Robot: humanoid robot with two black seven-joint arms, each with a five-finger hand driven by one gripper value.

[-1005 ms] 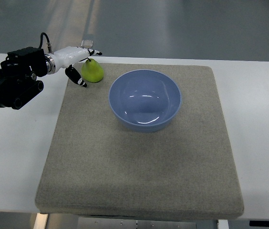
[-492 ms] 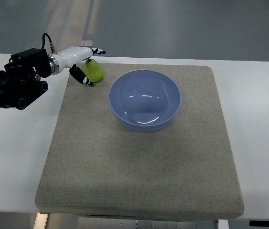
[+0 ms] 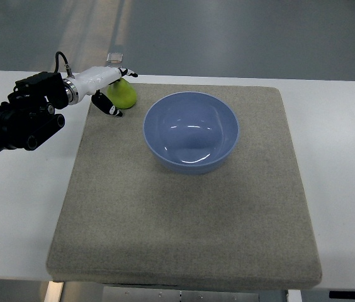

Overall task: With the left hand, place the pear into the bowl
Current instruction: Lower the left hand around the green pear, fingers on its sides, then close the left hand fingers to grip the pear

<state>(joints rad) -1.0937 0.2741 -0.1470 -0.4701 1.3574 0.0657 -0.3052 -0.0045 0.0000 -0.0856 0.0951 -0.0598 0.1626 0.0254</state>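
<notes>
The pear (image 3: pixel 124 95) is sitting on the grey mat (image 3: pixel 184 207), near the mat's far left corner, at about ten o'clock from the bowl (image 3: pixel 191 131) and just apart from its rim. The left robot hand (image 3: pixel 112 90) is reaching in from the nine o'clock side and closing around the pear: white fingers are lying over its top, with dark tips showing past the stem end at twelve o'clock, while a dark-tipped thumb (image 3: pixel 108 106) is pressing in along its near left side. The hand is covering part of the pear, so whether the fruit is lifted off the mat or resting on it is not clear. The black forearm (image 3: pixel 17 119) is running off the left edge. The blue bowl is standing upright and empty at the middle of the mat's far half. The mat is lying on the white bench (image 3: pixel 347 182), with bare bench showing at three o'clock and nine o'clock, and wide open mat at six o'clock.
</notes>
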